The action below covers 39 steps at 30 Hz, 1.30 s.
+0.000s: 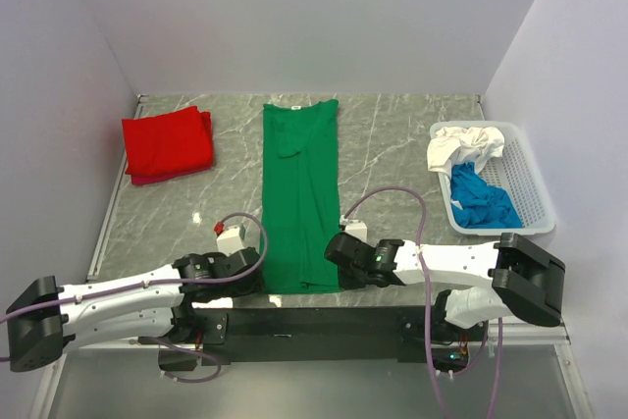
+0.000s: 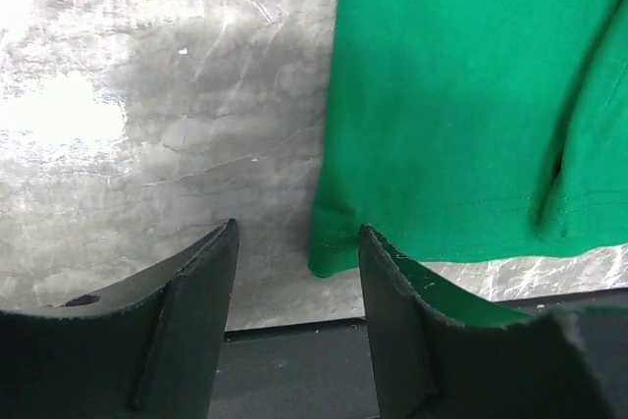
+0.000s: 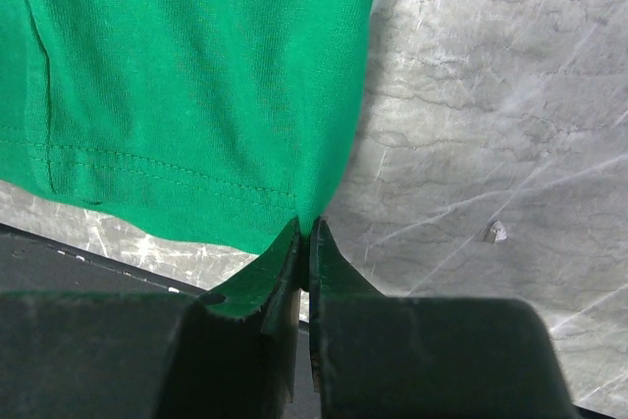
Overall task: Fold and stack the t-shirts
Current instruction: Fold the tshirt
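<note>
Right tool [image 3: 306, 229]: jaws pinched together on the near right hem corner of the green shirt [image 3: 196, 76]. The cloth between the pads is hidden; only the hem edge running into the tips shows. Left tool [image 2: 297, 235]: jaws partly apart, astride the near left hem corner, which lies between the tips. Cannot tell whether either pad touches the cloth. Green shirt lies flat on the surface [image 1: 392, 139], a narrow lengthwise strip, collar at the far end; seen from above, both tools cover its near corners. Red shirt [image 1: 167, 144] folded, far left, well apart. Basket [image 1: 530, 208] at right holds the crumpled white shirt [image 1: 463, 147] and blue shirt [image 1: 483, 201], neither fully visible.
</note>
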Each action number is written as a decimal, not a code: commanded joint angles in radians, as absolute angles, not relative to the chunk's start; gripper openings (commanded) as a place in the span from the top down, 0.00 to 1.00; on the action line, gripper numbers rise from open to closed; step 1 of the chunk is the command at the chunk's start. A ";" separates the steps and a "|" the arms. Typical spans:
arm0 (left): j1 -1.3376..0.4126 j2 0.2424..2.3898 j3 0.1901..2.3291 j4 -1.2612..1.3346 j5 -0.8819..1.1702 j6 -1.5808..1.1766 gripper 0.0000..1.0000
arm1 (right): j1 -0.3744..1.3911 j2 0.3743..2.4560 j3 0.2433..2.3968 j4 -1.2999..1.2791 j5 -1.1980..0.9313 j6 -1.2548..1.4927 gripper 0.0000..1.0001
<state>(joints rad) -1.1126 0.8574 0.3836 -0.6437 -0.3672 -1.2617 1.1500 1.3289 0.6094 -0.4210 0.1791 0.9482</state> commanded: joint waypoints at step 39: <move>-1.178 0.825 0.308 -0.491 -0.178 -1.242 1.00 | 1.221 1.309 0.664 -0.531 0.204 0.951 1.00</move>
<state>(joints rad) -1.1545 0.8391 0.3206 -0.4938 -0.2516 -1.2495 1.1927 1.3304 0.6270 -0.4706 0.1833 0.9443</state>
